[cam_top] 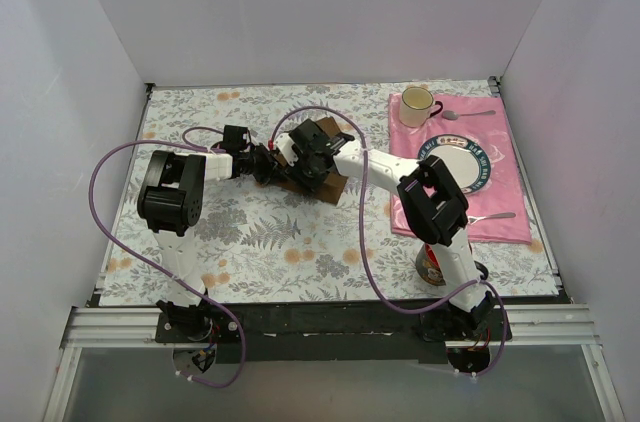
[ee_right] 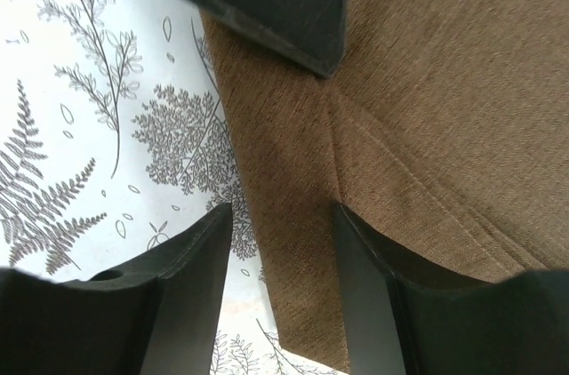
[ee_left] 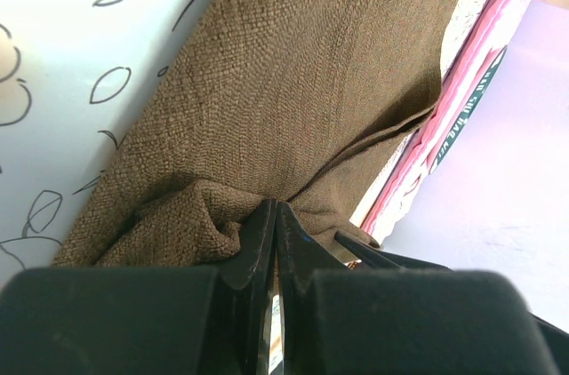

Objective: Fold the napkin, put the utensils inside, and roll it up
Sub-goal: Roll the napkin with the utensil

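Note:
The brown napkin (cam_top: 330,187) lies partly folded on the floral tablecloth in the middle of the table, mostly covered by both wrists. My left gripper (ee_left: 274,208) is shut on a bunched fold of the napkin (ee_left: 302,82); it reaches in from the left (cam_top: 273,160). My right gripper (ee_right: 283,208) stands open over the napkin's edge (ee_right: 293,242), with a flat strip of cloth between its fingers (ee_right: 369,268). The black left gripper (ee_right: 276,2) shows at the top of the right wrist view. The utensils are in view.
At the right lies a pink placemat (cam_top: 510,197) with a plate (cam_top: 455,164), a mug (cam_top: 416,105), a silver spoon (cam_top: 468,114) and a silver fork (cam_top: 492,215). A round red-and-white object (cam_top: 432,268) sits by the right arm's base. White walls enclose three sides.

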`<state>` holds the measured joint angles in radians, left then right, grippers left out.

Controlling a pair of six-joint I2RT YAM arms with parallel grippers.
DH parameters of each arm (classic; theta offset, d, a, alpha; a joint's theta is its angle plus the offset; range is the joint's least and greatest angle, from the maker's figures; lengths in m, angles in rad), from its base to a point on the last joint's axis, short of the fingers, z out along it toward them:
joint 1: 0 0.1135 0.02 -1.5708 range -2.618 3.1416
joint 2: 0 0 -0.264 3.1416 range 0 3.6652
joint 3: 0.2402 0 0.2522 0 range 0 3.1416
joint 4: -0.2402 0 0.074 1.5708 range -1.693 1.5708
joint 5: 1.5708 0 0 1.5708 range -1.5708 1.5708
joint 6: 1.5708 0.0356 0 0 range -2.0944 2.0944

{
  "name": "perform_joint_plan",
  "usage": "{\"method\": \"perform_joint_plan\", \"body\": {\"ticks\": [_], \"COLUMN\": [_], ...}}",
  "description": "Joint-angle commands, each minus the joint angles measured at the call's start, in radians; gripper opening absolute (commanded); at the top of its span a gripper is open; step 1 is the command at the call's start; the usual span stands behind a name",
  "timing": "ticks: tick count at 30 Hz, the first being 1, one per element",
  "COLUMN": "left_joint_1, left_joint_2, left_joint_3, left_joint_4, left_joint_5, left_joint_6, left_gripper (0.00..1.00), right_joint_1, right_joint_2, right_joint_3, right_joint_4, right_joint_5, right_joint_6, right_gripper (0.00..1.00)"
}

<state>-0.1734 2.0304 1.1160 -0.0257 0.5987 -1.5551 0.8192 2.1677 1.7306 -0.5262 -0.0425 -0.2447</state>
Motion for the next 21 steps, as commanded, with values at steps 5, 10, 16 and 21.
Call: {"method": "perform_joint_plan", "body": {"ticks": [5, 10, 16, 21], "left_joint_1": [0.023, 0.028, 0.032, 0.037], "left_joint_2": [0.067, 0.068, 0.060, 0.031], "left_joint_3": [-0.015, -0.001, 0.024, 0.034], "left_joint_4": [-0.135, -0.151, -0.178, -0.189], "left_joint_5": [-0.172, -0.166, -0.155, -0.149], "left_joint_6": [0.075, 0.087, 0.104, 0.106], "left_gripper": [0.00, 0.00, 0.00, 0.00], "right_joint_1": [0.001, 0.005, 0.014, 0.047], "right_joint_2": [0.009, 0.012, 0.061, 0.080], "right_joint_3": [-0.101, -0.155, -0.192, -0.246], "right_joint_4": [0.083, 0.112, 0.117, 0.141], "right_joint_5": [-0.034, -0.004, 0.082, 0.147], "right_joint_6": [-0.039, -0.031, 0.021, 0.076], "right_gripper": [0.58, 0.62, 0.42, 0.28]}}
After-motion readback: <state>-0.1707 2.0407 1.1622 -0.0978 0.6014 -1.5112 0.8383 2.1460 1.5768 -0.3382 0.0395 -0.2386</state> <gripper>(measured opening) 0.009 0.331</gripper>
